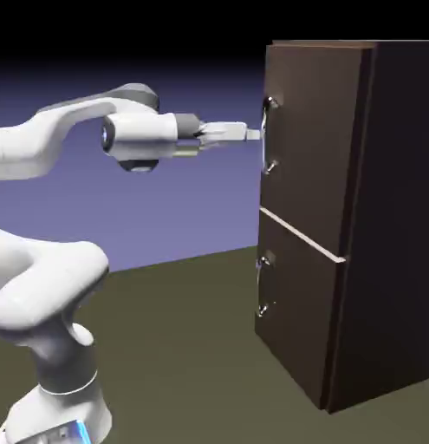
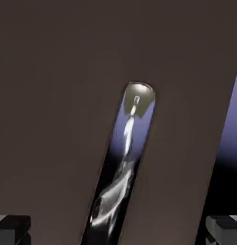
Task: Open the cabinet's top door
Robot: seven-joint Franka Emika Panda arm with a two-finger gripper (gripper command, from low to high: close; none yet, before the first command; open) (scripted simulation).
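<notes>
1. top door (image 1: 317,143) was closed, above the lower door (image 1: 295,303) on the dark brown cabinet (image 1: 391,217), at the exterior view's right.
2. gripper (image 1: 254,134) was spread wide, its tips beside the curved silver handle (image 1: 265,134).

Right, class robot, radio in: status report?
Gripper open, fingertips either side of the top door's silver bar handle. Top door shut. Nothing seen blocking the gripper.
</notes>
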